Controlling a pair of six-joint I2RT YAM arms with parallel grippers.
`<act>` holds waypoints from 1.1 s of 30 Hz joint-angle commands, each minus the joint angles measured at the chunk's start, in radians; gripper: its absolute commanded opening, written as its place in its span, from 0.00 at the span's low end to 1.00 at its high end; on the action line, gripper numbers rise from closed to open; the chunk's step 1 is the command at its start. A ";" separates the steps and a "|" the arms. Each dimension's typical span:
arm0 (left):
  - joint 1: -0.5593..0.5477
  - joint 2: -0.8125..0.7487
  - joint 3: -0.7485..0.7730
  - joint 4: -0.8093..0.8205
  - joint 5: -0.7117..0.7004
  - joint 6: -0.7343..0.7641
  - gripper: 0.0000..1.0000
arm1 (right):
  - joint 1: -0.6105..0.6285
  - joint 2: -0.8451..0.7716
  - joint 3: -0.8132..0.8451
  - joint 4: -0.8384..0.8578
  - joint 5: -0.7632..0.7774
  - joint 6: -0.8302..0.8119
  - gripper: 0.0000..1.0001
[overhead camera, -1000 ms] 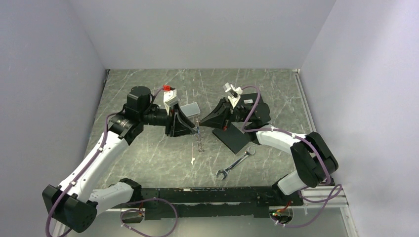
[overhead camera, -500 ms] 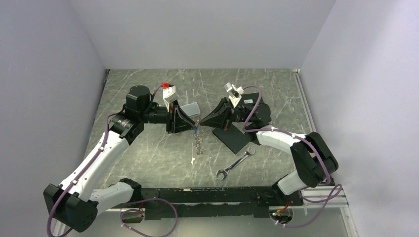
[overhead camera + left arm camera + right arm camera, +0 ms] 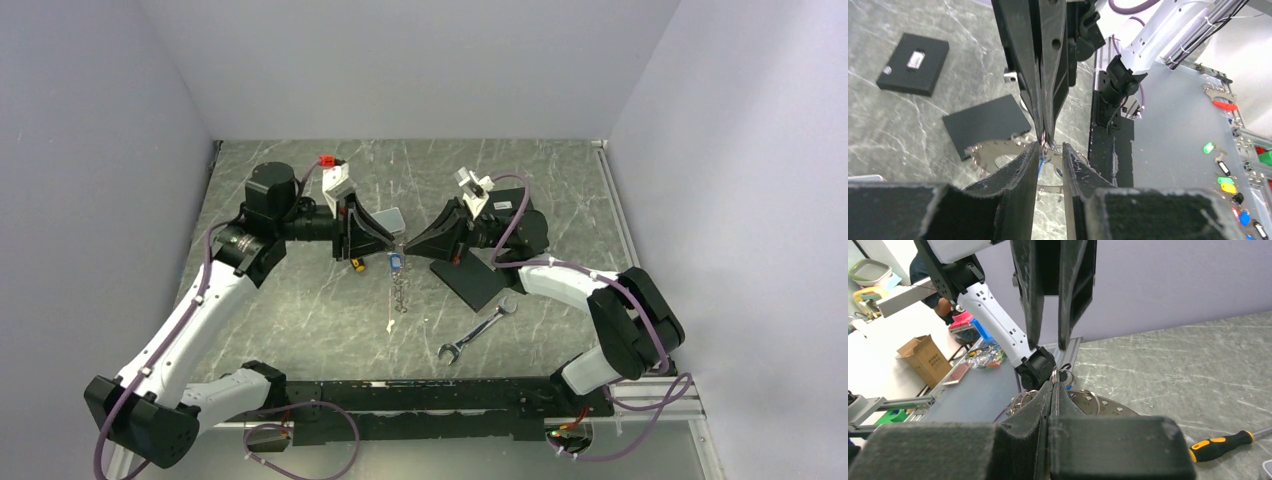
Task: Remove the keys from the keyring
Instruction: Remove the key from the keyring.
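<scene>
Keyring (image 3: 993, 151) hangs above the bench (image 3: 300, 310), pinched at its top by the right end effector (image 3: 1051, 386), whose fingers we see pressed fully together on its small wire loops. The left end effector (image 3: 1050, 148) faces it tip to tip. Its fingers (image 3: 1029, 315) stand a narrow gap apart and grip nothing we can make out, though a blue sliver hangs just beyond their tips.

Below the two tips the blue tagged piece (image 3: 395, 262) and the keys (image 3: 401, 293) dangle in a string; we cannot tell whether the lowest touches the bench.

Further out, a yellow-handled screwdriver (image 3: 357, 265) lies just under the left wrist and a grey box (image 3: 388, 218) sits just behind the tips. A black flat rectangle (image 3: 478, 283) lies under the right wrist, with a wrench (image 3: 477, 328) near its front corner. We see bare bench in front of the hanging keys and to their left, and walls close three sides.
</scene>
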 commanded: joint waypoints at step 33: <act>-0.022 0.025 0.014 -0.040 0.002 0.001 0.00 | 0.001 -0.023 0.008 0.029 -0.012 -0.025 0.00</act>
